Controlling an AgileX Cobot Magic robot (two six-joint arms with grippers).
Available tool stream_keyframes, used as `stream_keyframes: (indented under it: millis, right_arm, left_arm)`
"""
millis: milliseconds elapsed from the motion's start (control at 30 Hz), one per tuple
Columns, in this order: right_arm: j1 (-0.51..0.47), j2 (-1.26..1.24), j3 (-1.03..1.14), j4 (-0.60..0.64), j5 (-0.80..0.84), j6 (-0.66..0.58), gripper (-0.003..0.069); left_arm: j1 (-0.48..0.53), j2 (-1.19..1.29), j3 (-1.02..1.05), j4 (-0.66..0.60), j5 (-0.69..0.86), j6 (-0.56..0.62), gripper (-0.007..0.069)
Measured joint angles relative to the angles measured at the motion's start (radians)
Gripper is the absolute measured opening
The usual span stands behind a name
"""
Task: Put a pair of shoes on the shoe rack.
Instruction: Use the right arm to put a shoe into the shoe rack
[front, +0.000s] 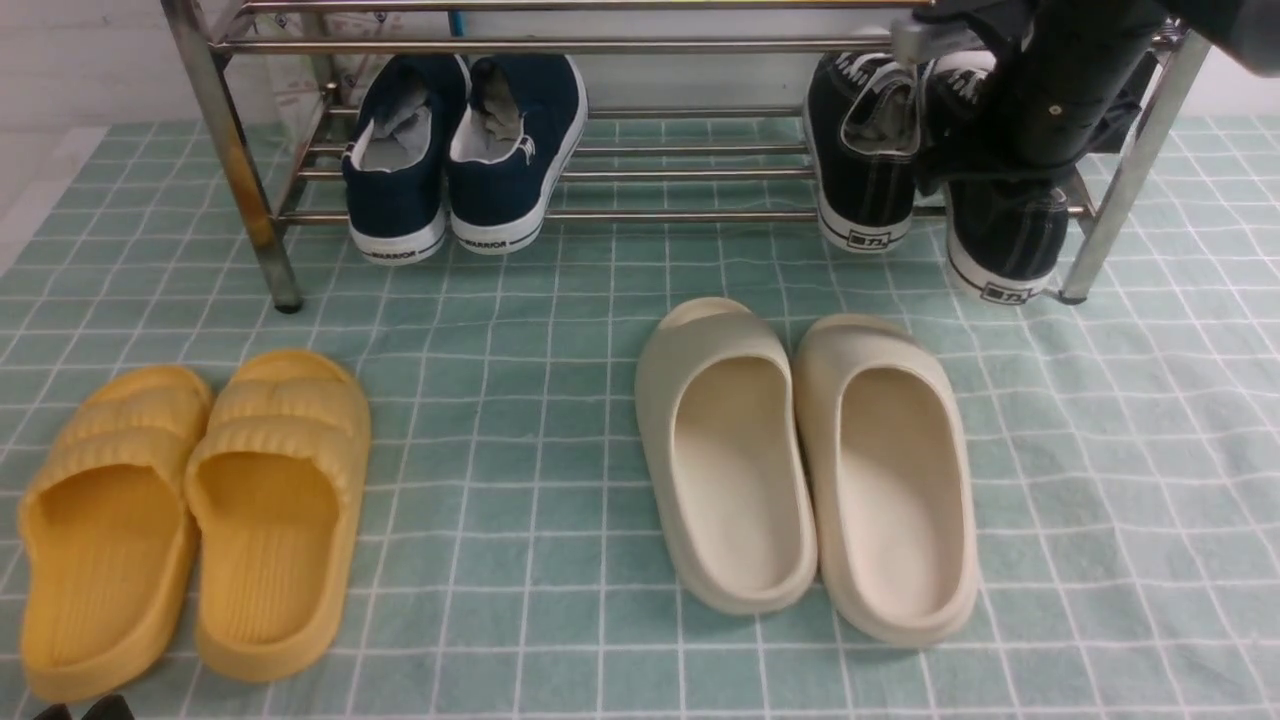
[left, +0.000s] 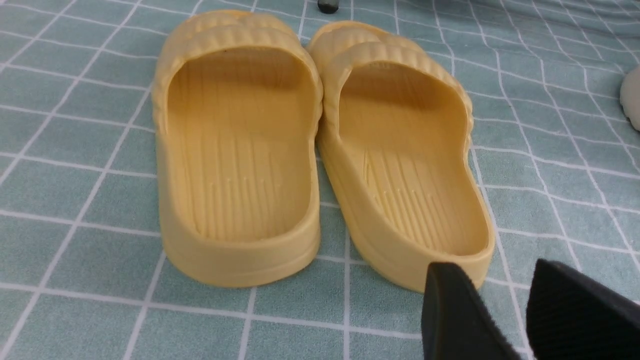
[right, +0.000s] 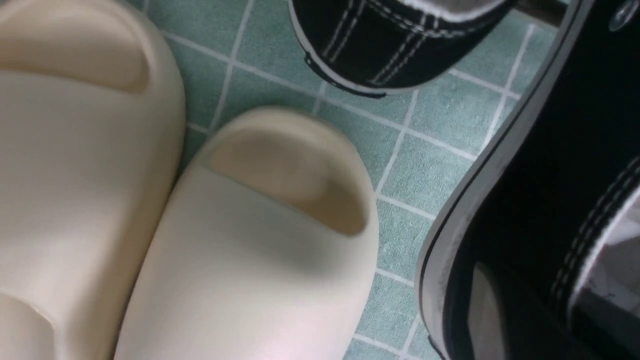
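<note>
Now my right gripper (front: 992, 158) is pinched shut on one black sneaker (front: 1005, 240) — its heel overhangs the shoe rack (front: 232, 150) beneath me, the other sneaker (front: 865, 150) just beside. Next, I judge: push deeper, then release.

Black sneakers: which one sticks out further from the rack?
The right black sneaker, under the right arm: its heel hangs past the front bar of the shoe rack; the left black sneaker sits further in.

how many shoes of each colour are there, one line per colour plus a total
yellow foam slippers: 2
cream foam slippers: 2
navy slip-on sneakers: 2
black canvas sneakers: 2
total: 8
</note>
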Motion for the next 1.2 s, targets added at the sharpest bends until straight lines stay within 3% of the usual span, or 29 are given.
stream_keyframes:
  millis: [900, 1067, 1167, 1200]
  right_arm:
    - [0.001, 0.053, -0.012, -0.075, -0.138, -0.032, 0.0028]
    - [0.001, 0.053, -0.012, -0.082, -0.138, -0.028, 0.0085]
    - [0.001, 0.05, -0.015, -0.088, -0.14, -0.009, 0.0232]
    - [0.001, 0.048, -0.015, -0.089, -0.139, -0.007, 0.0252]
  left_arm:
    - [0.0, 0.0, 0.0, 0.0, 0.0, 0.0, 0.0239]
    - [0.0, 0.0, 0.0, 0.0, 0.0, 0.0, 0.0239]
    - [0.0, 0.0, 0.0, 0.0, 0.0, 0.0, 0.0239]
    - [0.0, 0.0, 0.0, 0.0, 0.0, 0.0, 0.0239]
